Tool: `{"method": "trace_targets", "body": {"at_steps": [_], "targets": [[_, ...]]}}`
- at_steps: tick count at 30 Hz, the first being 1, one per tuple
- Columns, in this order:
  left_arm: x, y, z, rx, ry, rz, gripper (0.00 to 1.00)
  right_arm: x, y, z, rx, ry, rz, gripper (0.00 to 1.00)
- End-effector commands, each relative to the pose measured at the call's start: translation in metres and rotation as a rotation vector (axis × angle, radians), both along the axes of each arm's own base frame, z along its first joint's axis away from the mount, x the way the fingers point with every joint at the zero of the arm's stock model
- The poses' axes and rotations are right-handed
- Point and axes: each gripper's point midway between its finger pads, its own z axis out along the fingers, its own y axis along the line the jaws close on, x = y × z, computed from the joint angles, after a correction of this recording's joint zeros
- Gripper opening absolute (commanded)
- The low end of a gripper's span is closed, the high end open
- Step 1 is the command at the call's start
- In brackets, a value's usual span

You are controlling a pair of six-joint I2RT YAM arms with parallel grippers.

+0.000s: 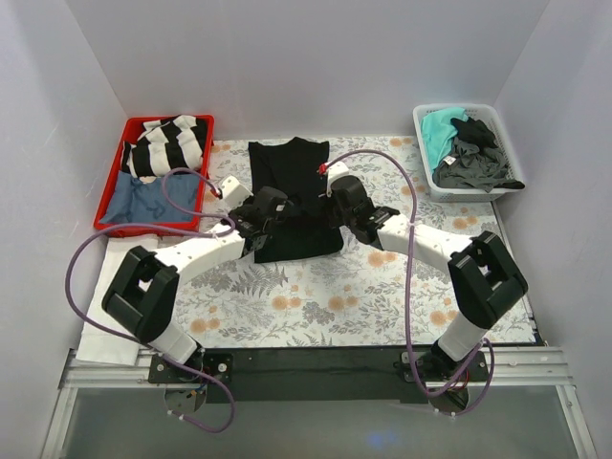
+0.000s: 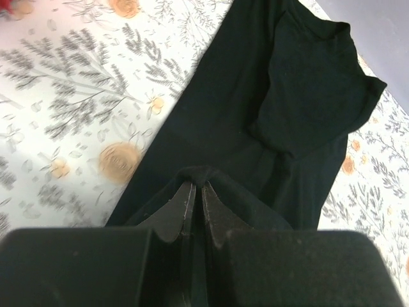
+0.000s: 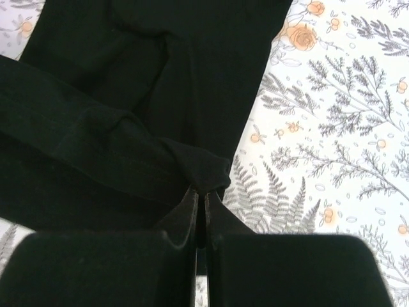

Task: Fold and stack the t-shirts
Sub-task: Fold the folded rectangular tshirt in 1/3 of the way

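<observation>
A: Two pinches: where do we see them?
B: We see left gripper (image 2: 195, 192) and right gripper (image 3: 201, 193) each closed on a fold of the black shirt (image 1: 287, 167), lying mid-desk (image 1: 382, 296).

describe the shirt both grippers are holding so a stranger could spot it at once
On the floral table, look between the red bin and the white bin. The black t-shirt lies there, pinched by the left gripper and right gripper; it is the only shirt not in a bin.
</observation>
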Motion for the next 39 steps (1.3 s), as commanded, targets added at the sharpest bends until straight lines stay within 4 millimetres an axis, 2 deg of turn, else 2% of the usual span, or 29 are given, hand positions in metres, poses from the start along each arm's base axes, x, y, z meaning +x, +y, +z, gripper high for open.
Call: {"method": "trace_targets", "body": {"at_steps": [1, 3, 4, 6, 7, 9, 10, 14, 16, 17, 18, 19, 20, 21, 22, 23, 25, 27, 28, 30, 31, 32, 33, 34, 35, 37, 38, 39], "targets": [[0.031, -0.007, 0.017, -0.017, -0.044, -0.027, 0.0, 0.028, 0.014, 0.017, 0.049, -0.047, 0.028, 0.01], [0.038, -0.005, 0.003, -0.001, -0.014, -0.023, 0.0, 0.04, 0.015, 0.02, 0.056, -0.052, 0.019, 0.01], [0.045, -0.001, 0.003, -0.004, -0.014, -0.01, 0.0, 0.043, 0.017, 0.01, 0.054, -0.031, 0.027, 0.01], [0.052, 0.001, -0.002, -0.009, -0.005, -0.01, 0.0, 0.055, 0.018, 0.013, 0.065, -0.035, 0.024, 0.01], [0.057, 0.006, -0.01, -0.003, 0.013, 0.002, 0.0, 0.059, 0.019, 0.004, 0.055, -0.018, 0.025, 0.01], [0.064, 0.006, -0.011, -0.009, 0.014, 0.001, 0.0, 0.07, 0.021, 0.005, 0.067, -0.017, 0.027, 0.01], [0.068, 0.008, -0.017, -0.004, 0.026, 0.003, 0.0, 0.073, 0.022, -0.005, 0.06, 0.0, 0.026, 0.01], [0.081, 0.012, -0.027, -0.009, 0.046, 0.011, 0.0, 0.089, 0.025, -0.015, 0.069, 0.029, 0.02, 0.01], [0.089, 0.013, -0.024, -0.007, 0.044, 0.011, 0.0, 0.097, 0.021, -0.026, 0.056, 0.052, 0.005, 0.03], [0.092, 0.014, -0.028, -0.002, 0.05, 0.013, 0.03, 0.106, 0.025, -0.017, 0.071, 0.036, 0.005, 0.07], [0.099, 0.013, -0.021, -0.006, 0.039, 0.016, 0.09, 0.11, 0.022, -0.018, 0.066, 0.045, -0.003, 0.18], [0.103, 0.015, -0.019, 0.007, 0.037, 0.016, 0.14, 0.116, 0.023, -0.022, 0.061, 0.047, -0.007, 0.23], [0.107, 0.016, -0.015, 0.009, 0.028, 0.02, 0.29, 0.126, 0.026, -0.011, 0.074, 0.027, -0.011, 0.27], [0.114, 0.015, -0.009, 0.012, 0.014, 0.019, 0.35, 0.134, 0.022, -0.006, 0.079, 0.014, -0.025, 0.34], [0.119, 0.018, -0.003, 0.022, 0.004, 0.023, 0.39, 0.139, 0.023, -0.005, 0.081, 0.008, -0.027, 0.36], [0.122, 0.018, 0.002, 0.024, -0.006, 0.025, 0.48, 0.149, 0.024, 0.012, 0.101, -0.026, -0.033, 0.39], [0.132, 0.019, 0.019, 0.027, -0.037, 0.023, 0.51, 0.154, 0.017, 0.019, 0.085, -0.024, -0.047, 0.42], [0.136, 0.019, 0.029, 0.042, -0.046, 0.005, 0.52, 0.159, 0.016, 0.036, 0.096, -0.051, -0.051, 0.43], [0.135, 0.017, 0.037, 0.039, -0.058, -0.003, 0.52, 0.157, 0.016, 0.046, 0.098, -0.063, -0.045, 0.43], [0.131, 0.013, 0.039, 0.018, -0.055, -0.039, 0.53, 0.149, 0.013, 0.042, 0.094, -0.046, -0.038, 0.44], [0.124, 0.013, 0.036, 0.014, -0.043, -0.05, 0.52, 0.143, 0.012, 0.048, 0.109, -0.046, -0.031, 0.44], [0.12, 0.012, 0.035, 0.001, -0.041, -0.062, 0.52, 0.138, 0.013, 0.047, 0.114, -0.038, -0.022, 0.44], [0.116, 0.005, 0.031, -0.024, -0.025, -0.103, 0.52, 0.128, 0.011, 0.033, 0.108, 0.0, -0.017, 0.44], [0.111, 0.003, 0.033, -0.035, -0.025, -0.124, 0.52, 0.119, 0.015, 0.036, 0.125, 0.008, 0.014, 0.44], [0.102, 0.002, 0.02, -0.039, 0.008, -0.142, 0.52, 0.112, 0.016, 0.031, 0.125, 0.025, 0.024, 0.44], [0.091, -0.008, 0.011, -0.076, 0.038, -0.204, 0.5, 0.091, 0.019, 0.017, 0.102, 0.057, 0.045, 0.44], [0.081, -0.007, 0.0, -0.083, 0.068, -0.216, 0.5, 0.081, 0.025, 0.013, 0.092, 0.065, 0.061, 0.44], [0.076, -0.011, -0.003, -0.106, 0.078, -0.238, 0.49, 0.076, 0.027, 0.011, 0.09, 0.068, 0.065, 0.44]]}}
